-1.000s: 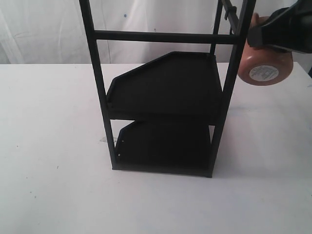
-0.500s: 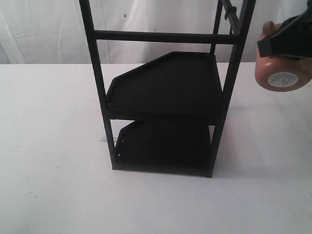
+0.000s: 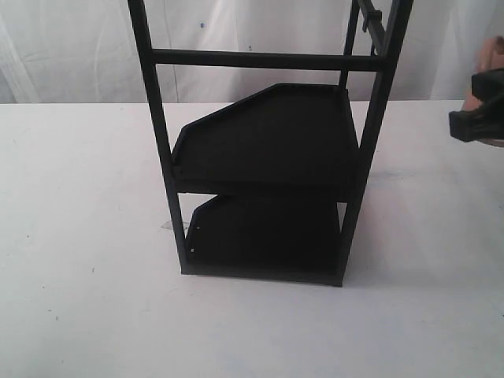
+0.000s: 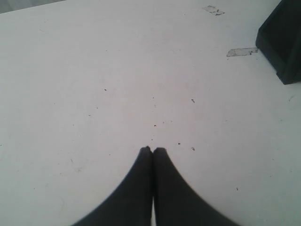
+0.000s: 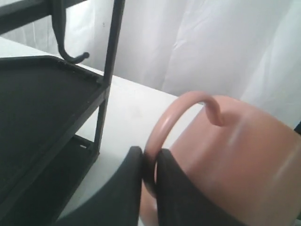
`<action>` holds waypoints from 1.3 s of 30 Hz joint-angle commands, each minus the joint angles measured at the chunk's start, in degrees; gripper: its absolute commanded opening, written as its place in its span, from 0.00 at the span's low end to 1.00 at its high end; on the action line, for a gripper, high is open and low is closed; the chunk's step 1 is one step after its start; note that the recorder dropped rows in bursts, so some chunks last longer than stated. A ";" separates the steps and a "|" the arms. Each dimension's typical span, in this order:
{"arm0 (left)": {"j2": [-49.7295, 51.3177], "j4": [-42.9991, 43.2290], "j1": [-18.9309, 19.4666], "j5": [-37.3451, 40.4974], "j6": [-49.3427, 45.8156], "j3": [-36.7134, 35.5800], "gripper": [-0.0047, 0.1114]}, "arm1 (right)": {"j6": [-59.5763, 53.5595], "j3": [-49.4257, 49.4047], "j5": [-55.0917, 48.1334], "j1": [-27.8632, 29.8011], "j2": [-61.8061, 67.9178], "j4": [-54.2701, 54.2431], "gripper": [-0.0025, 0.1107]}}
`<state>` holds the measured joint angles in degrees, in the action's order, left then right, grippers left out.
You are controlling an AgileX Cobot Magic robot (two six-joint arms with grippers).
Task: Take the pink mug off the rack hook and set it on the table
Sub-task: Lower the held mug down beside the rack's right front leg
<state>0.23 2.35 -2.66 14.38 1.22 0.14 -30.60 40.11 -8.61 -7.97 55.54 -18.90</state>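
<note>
The pink mug (image 5: 244, 150) hangs in the air, off the rack, with my right gripper (image 5: 149, 162) shut on its loop handle (image 5: 175, 114). In the exterior view only a sliver of the pink mug (image 3: 492, 51) shows at the right edge, above my right gripper (image 3: 477, 124). The rack hook (image 5: 70, 54) is bare, a black curved peg under the rack's top bar; the rack hook (image 3: 370, 20) also shows at the top of the tall black rack (image 3: 268, 142). My left gripper (image 4: 153, 150) is shut on nothing, low over the white table (image 4: 117, 84).
The rack has two angular tray shelves, the upper shelf (image 3: 272, 134) and the lower shelf (image 3: 264, 232). A corner of the rack base (image 4: 282, 42) and tape scraps (image 4: 241, 52) lie near the left gripper. A white curtain (image 5: 211, 42) hangs behind the table.
My right gripper has carried the pink mug to the right, away from the rack, until it is almost out of the exterior view. The left arm has not moved.
</note>
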 commanded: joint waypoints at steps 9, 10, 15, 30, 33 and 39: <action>-0.23 -0.66 0.21 0.25 0.00 -0.14 0.05 | 18.02 -21.06 24.82 -6.06 -3.76 -1.85 0.02; -0.23 -0.66 0.21 0.25 0.00 -0.14 0.05 | 18.02 -21.41 25.27 -7.34 -3.76 -1.72 0.02; -0.23 -0.66 0.21 0.25 0.00 -0.14 0.05 | 18.02 -24.90 30.43 -12.30 -3.65 -0.24 0.02; -0.23 -0.66 0.21 0.25 0.00 -0.14 0.05 | 35.97 -32.79 55.68 -14.46 9.41 25.47 0.02; -0.23 -0.66 0.21 0.25 0.00 -0.14 0.05 | 35.97 -32.79 58.03 -14.46 12.72 27.45 0.02; -0.23 -0.66 0.21 0.25 0.00 -0.14 0.05 | 32.57 -32.79 60.11 -14.46 17.88 30.17 0.02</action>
<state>0.23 2.35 -2.66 14.38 1.22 0.14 4.50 7.41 48.32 -22.31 71.67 10.24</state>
